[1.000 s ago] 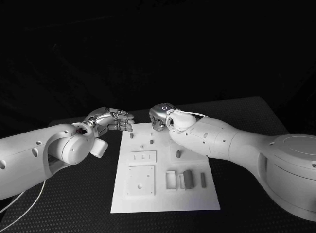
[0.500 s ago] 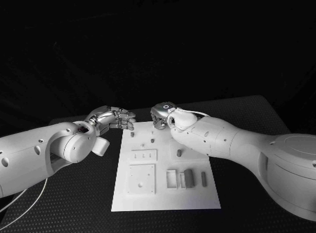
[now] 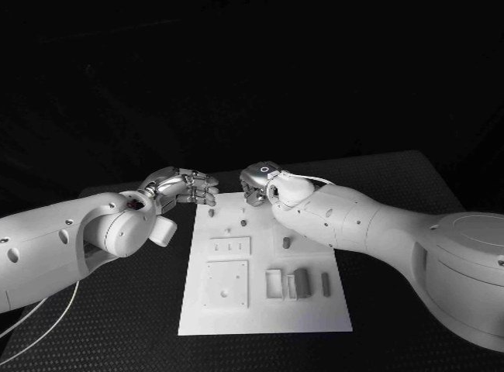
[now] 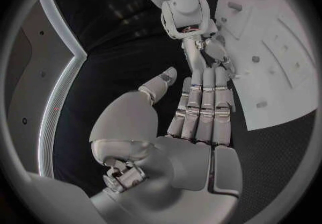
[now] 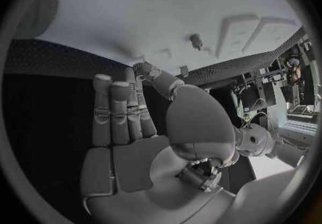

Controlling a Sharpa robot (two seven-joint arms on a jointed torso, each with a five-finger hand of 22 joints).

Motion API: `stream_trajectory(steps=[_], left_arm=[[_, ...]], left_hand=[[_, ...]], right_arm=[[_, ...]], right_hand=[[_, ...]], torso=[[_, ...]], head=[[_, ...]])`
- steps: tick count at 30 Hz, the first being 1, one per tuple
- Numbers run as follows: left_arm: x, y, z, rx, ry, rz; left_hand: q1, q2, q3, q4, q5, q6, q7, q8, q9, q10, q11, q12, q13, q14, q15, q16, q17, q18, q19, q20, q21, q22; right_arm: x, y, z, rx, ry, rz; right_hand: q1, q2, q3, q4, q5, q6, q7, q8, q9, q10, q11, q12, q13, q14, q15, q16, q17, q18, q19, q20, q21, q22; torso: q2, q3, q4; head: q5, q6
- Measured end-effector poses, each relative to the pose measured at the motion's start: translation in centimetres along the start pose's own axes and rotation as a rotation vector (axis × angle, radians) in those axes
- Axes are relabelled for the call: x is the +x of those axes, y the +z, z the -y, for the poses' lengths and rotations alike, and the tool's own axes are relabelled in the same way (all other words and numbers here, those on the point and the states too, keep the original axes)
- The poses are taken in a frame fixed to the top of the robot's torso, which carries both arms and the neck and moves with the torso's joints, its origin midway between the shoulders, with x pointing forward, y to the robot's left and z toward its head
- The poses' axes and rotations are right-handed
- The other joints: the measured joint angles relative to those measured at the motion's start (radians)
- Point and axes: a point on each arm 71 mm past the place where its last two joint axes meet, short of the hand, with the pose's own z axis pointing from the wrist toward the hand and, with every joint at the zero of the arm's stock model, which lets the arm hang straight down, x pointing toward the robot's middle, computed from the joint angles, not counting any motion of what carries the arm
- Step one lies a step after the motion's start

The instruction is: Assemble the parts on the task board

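Both hands are still at the task board [image 3: 264,310]'s far edge; my left hand [image 3: 183,188] and right hand [image 3: 257,182] hover empty, fingers extended together; grey parts [image 3: 300,284] lie near the board's nearer end, so I'm staging for a reach.

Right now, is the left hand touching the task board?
Cannot tell. In the left wrist view the left hand has its fingertips near the edge of the task board, but no clear contact or gap is visible there.
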Motion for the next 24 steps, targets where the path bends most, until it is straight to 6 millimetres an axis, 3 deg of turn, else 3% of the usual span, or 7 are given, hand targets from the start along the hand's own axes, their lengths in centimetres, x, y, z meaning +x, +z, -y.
stream_trajectory(steps=[24], left_arm=[[-0.04, 0.14, 0.02, 0.000, 0.001, 0.002]], left_hand=[[0.000, 0.000, 0.000, 0.000, 0.000, 0.000, 0.000, 0.000, 0.000, 0.000, 0.000, -0.004, 0.001, 0.000, 0.000, -0.004, 0.003, 0.000, 0.000, 0.000, 0.000, 0.002]], right_arm=[[-0.14, 0.09, -0.35, -0.005, -0.001, 0.001]], right_hand=[[-0.002, 0.002, -0.001, -0.001, -0.001, -0.002, -0.002, 0.001, 0.021, 0.000, -0.004, 0.003, 0.000, 0.000, 0.001, 0.003, 0.000, 0.000, -0.005, -0.001, 0.004, 0.000]], torso=[[0.003, -0.0001, 0.0004]], head=[[0.007, -0.004]])
